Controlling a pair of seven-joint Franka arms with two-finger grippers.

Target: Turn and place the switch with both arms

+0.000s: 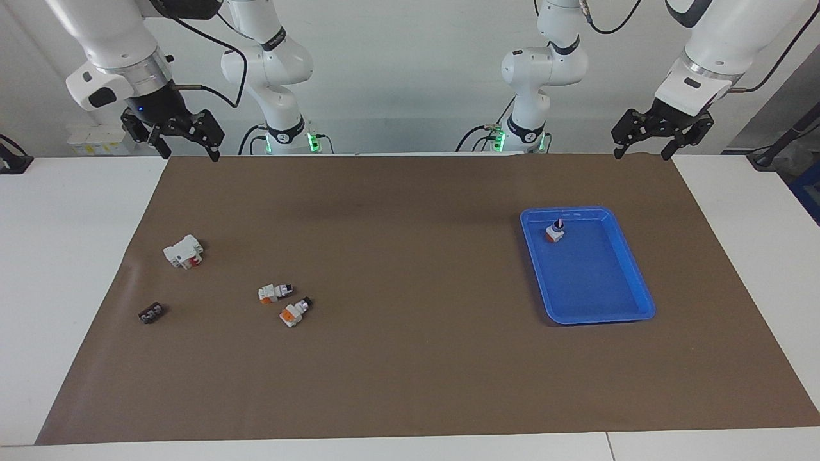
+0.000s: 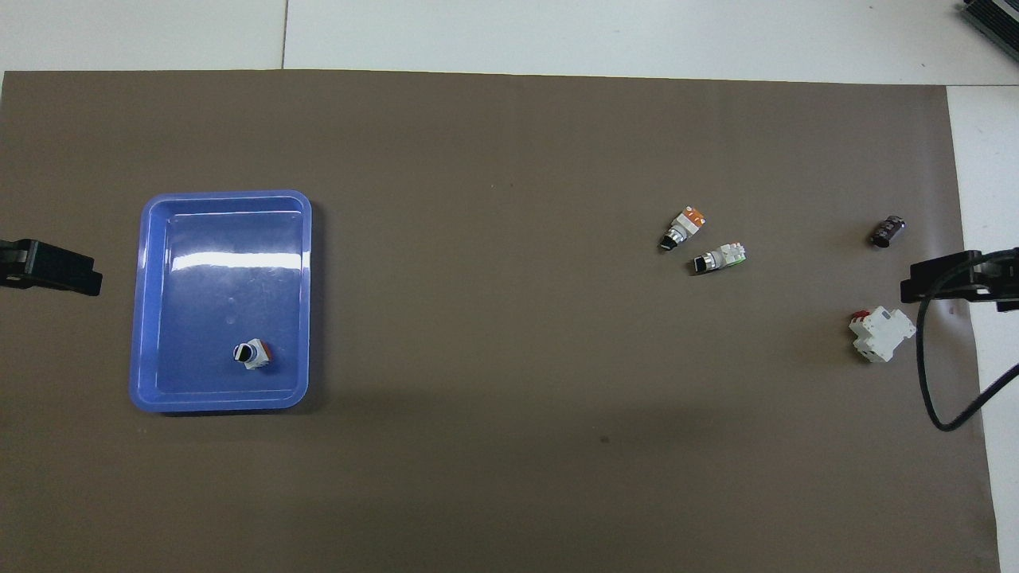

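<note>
Both claws, left (image 1: 663, 142) and right (image 1: 174, 137), hang open and empty; I'd pinch the light, rigid switch (image 1: 275, 293) across its blocky white body.

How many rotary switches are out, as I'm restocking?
3. One switch stands in the blue tray; two lie side by side on the mat toward the right arm's end. None looks hidden.

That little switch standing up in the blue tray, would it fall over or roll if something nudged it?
The switch stands on its orange end in the blue tray, taller than its footing, so a nudge would probably tip it. Its white body looks blocky, so once down it should hardly roll, perhaps only rock toward the round black knob. It looks like stiff plastic, probably light.
</note>
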